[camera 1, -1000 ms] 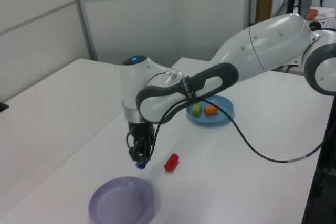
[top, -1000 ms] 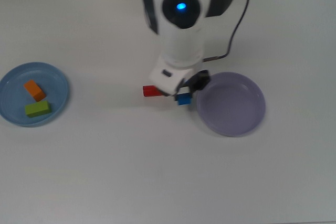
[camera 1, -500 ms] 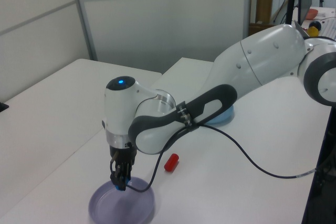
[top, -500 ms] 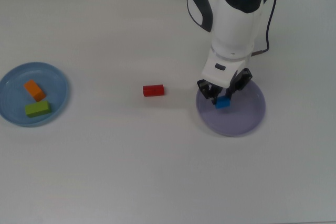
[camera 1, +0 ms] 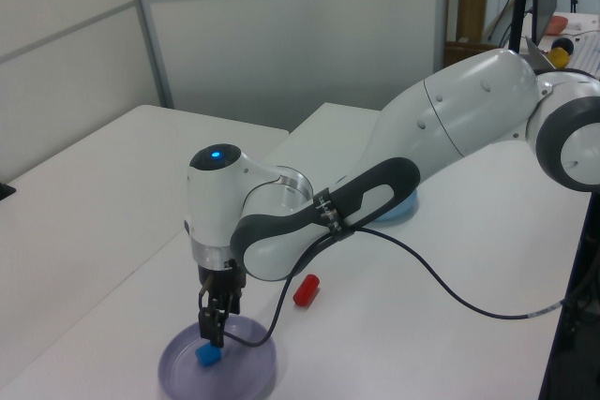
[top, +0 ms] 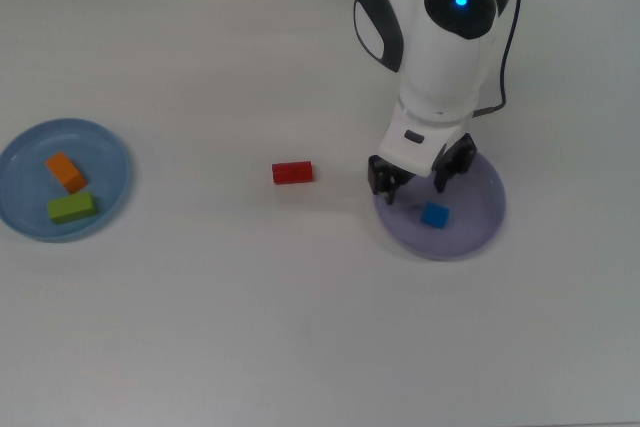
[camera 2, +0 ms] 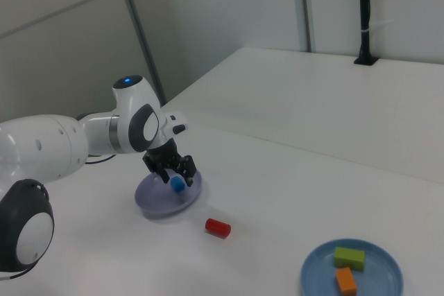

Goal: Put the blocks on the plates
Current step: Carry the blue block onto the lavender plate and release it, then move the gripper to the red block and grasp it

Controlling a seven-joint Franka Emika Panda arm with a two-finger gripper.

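no readable text, brand or label on anything in view. only marking is a round blue light on the arm's (top: 440, 37) wrist housing.

gripper (top: 412, 175) sits over the purple plate (top: 480, 217), fingers spread apart, nothing between them. fingers are dark, the shell above is glossy white plastic with dark grey joint bands. a black cable runs off the wrist.

blue cube (top: 434, 215) lies flat on the purple plate, just below the gripper in the top view, clear of both fingers. in the left view the cube (camera 1: 207, 355) rests on the plate (camera 1: 253, 372) right under the fingertips. small, round-edged, matte.

red cylinder (top: 292, 173) lies on the bare table (top: 300, 327), between the two plates, nearer the purple one, to the top view's left of the gripper. short, on its side.

blue plate (top: 20, 217) sits at the top view's left edge, well apart from the arm. it holds the orange block (top: 65, 171) and the green block (top: 72, 208), both rectangular, just beside each other; whether they touch, cannot tell. the right view shows them (camera 2: 345, 281) (camera 2: 349, 257) one behind the other on that plate (camera 2: 385, 283).

both plates are round, shallow, smooth with a low raised rim. table is plain white, matte.
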